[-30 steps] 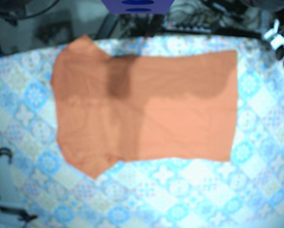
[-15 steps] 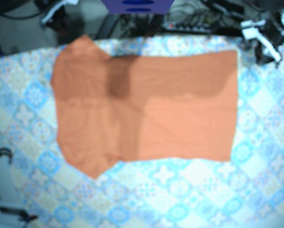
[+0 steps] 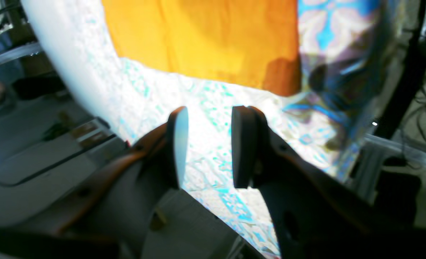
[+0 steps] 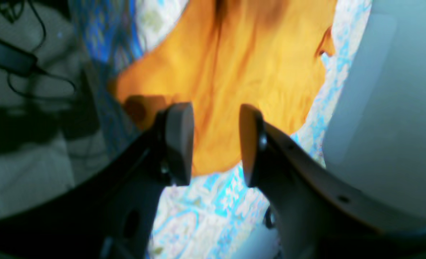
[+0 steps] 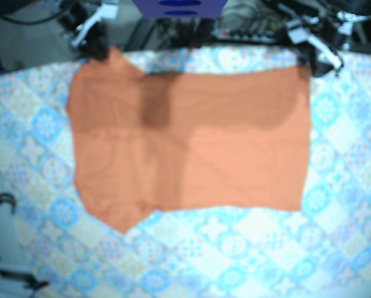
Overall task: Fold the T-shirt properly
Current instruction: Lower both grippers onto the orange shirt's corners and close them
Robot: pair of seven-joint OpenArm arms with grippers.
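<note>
On table (image 5: 247, 248), T-shirt (image 5: 191, 143) lies spread flat, some layers seemingly overlapped; main folds apparently undone. Left end effector (image 3: 206, 144) and right end effector (image 4: 215, 144) both parted, empty, near far corners.

Matt orange cloth T-shirt (image 5: 191, 143), faintly creased, smooth blue-patterned tablecloth (image 5: 235, 248), left gripper (image 3: 209, 120) with smooth dark pads (image 3: 241, 144)

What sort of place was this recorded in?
Probably a robotics lab workbench: tangled black cables crowd the far edge, and a blue patterned tablecloth lies under the spread orange T-shirt.
</note>
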